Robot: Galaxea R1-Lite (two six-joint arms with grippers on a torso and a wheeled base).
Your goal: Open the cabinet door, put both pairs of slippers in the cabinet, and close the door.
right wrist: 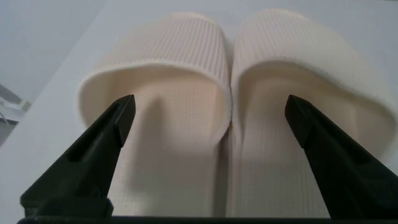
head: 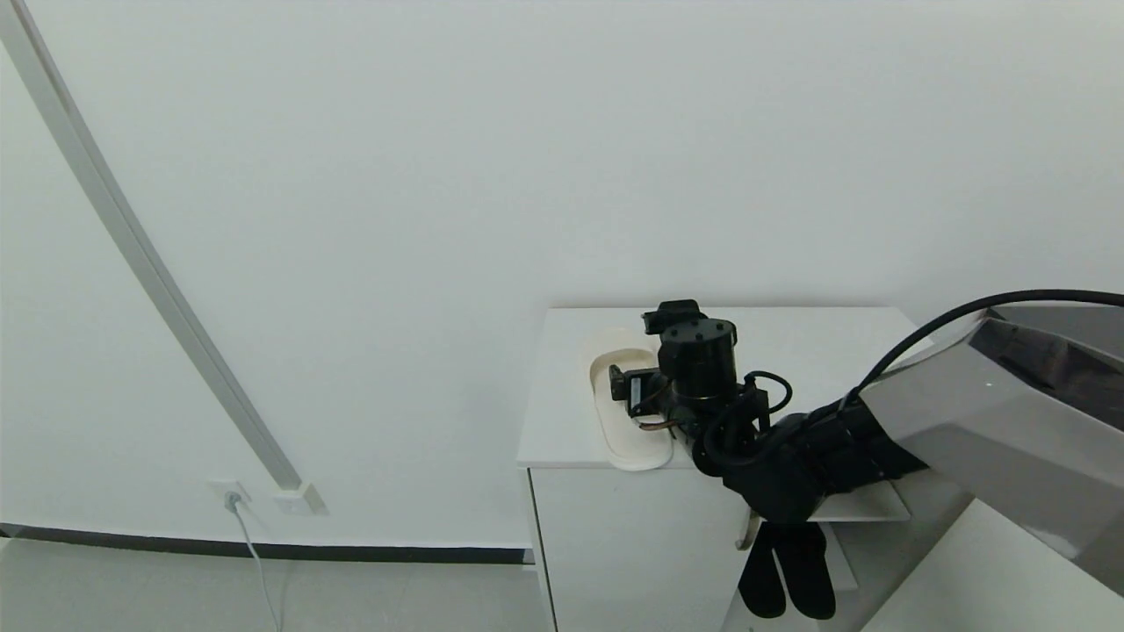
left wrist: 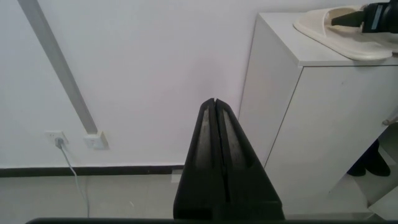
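A pair of cream slippers point(head: 628, 421) lies side by side on top of the white cabinet point(head: 615, 535), near its front left corner. My right gripper point(head: 637, 395) is low over them and open; its two black fingers point(right wrist: 118, 121) straddle the pair's inner sides without touching. A pair of black slippers point(head: 786, 570) sits inside the cabinet, below a shelf point(head: 865, 507) on its opened right part. My left gripper point(left wrist: 214, 124) is shut on nothing, out to the left of the cabinet point(left wrist: 311, 124), low and facing the wall. The left wrist view also catches the cream slippers point(left wrist: 339, 34).
A white wall stands close behind the cabinet. A slanted grey conduit point(head: 149, 263) runs down it to a wall socket point(head: 230, 493) with a plugged cable. Open floor point(head: 263, 597) lies to the left of the cabinet.
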